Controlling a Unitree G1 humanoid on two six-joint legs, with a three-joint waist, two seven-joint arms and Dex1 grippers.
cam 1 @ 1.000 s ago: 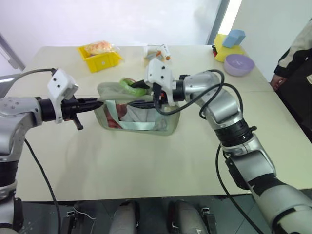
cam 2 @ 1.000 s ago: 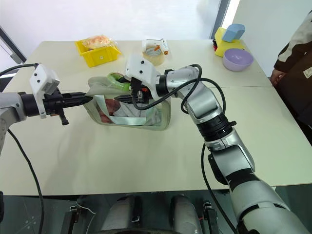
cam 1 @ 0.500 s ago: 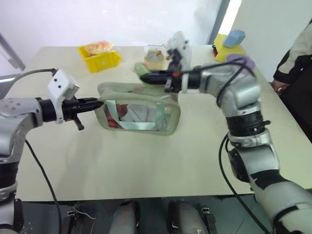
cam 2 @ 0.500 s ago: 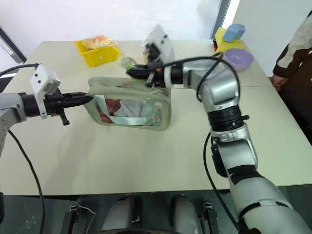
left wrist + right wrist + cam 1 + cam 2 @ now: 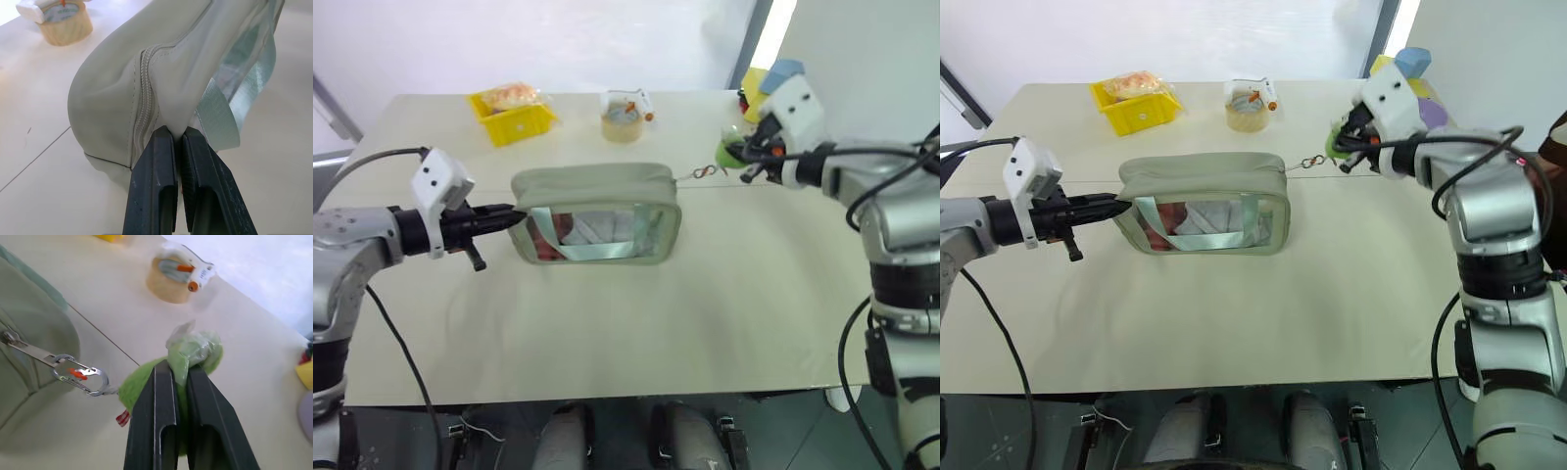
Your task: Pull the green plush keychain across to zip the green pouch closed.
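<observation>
The green pouch [image 5: 595, 186] stands on the table with its top zipper drawn across, its clear window facing me. My left gripper [image 5: 509, 213] is shut on the pouch's left end fabric [image 5: 171, 117], beside the zipper's start. Out past the pouch's right end, my right gripper [image 5: 746, 163] is shut on the green plush keychain [image 5: 195, 350]. A metal clip and chain [image 5: 80, 377] run taut from the plush back to the zipper pull [image 5: 693, 174] at the pouch's right corner.
A yellow bin [image 5: 515, 117] with a snack bag sits at the back left. A tape roll [image 5: 623, 121] stands at the back centre. A purple bowl and yellow and blue blocks [image 5: 1417, 69] lie behind my right arm. A person's sleeve [image 5: 1557, 137] shows at the right edge.
My right gripper closed on the plush keychain at the pouch's left part and swept it right, past the pouch's right end. The pouch's top went from gaping to closed. The left gripper stayed put.
</observation>
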